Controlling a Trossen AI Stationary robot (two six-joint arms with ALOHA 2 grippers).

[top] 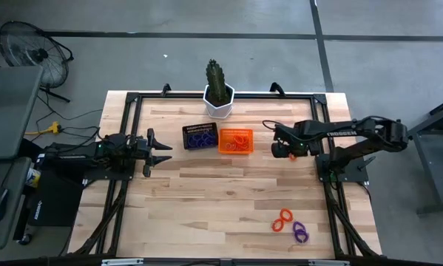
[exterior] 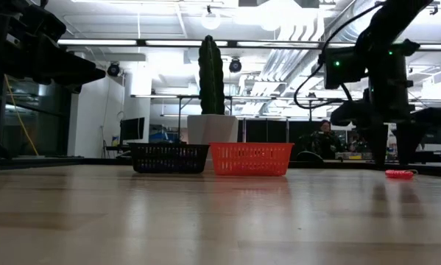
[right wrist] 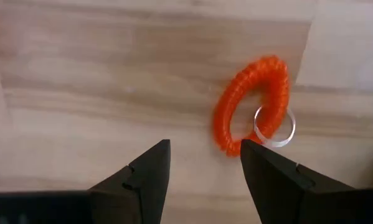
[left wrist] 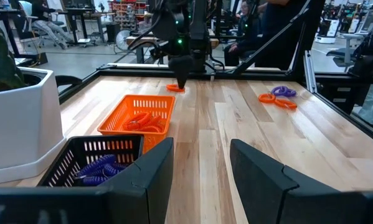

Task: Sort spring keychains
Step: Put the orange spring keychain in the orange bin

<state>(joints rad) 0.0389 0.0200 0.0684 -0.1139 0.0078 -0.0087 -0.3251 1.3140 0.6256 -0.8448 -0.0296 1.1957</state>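
Observation:
An orange spring keychain [right wrist: 251, 102] with a metal ring lies flat on the table, to the right of the orange mesh basket [top: 235, 140]. My right gripper [right wrist: 205, 165] points down over it, open; the coil's near end lies just off one fingertip, and no touch shows. The same keychain [left wrist: 175, 88] shows under that gripper in the left wrist view. Two more orange keychains [top: 282, 219] and two purple ones [top: 300, 232] lie near the table's front right. My left gripper [top: 162, 151] waits open at the table's left, pointing level.
The black mesh basket [top: 200, 137] holds purple keychains and stands left of the orange basket, which holds orange ones. A cactus in a white pot [top: 219, 92] stands behind both at the far edge. Bare wood lies across the table's middle and front.

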